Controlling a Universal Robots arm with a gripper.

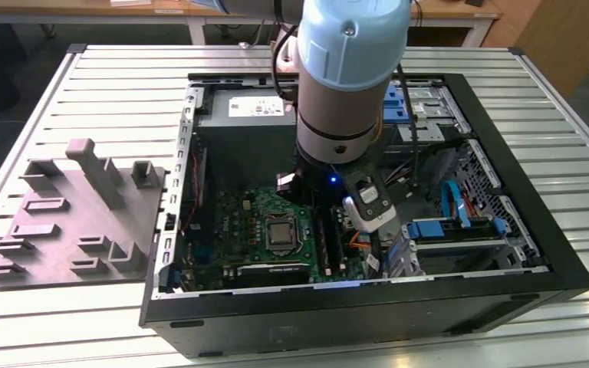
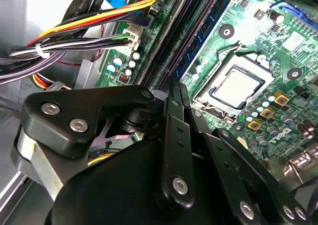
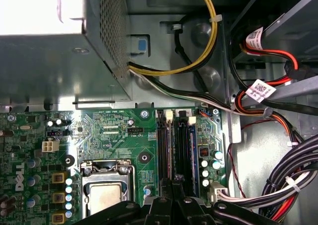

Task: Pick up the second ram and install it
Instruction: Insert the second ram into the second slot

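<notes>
Blue-green second ram (image 2: 201,34) sat seated among the memory slots (image 3: 174,140), apparently installed already; the pincer (image 2: 176,88) hovered just above, fingers pressed together, gripping nothing.

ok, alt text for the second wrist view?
The black gripper, fingers together, hovers over the long black memory slots on the green motherboard, one slot holding a blue-green RAM stick. The processor socket and bundled cables flank them.

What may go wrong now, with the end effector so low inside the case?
The end effector hangs just over the narrow, close-set slots: a small offset might press a neighbouring slot or the board. The cables beside the slots might snag it.
</notes>
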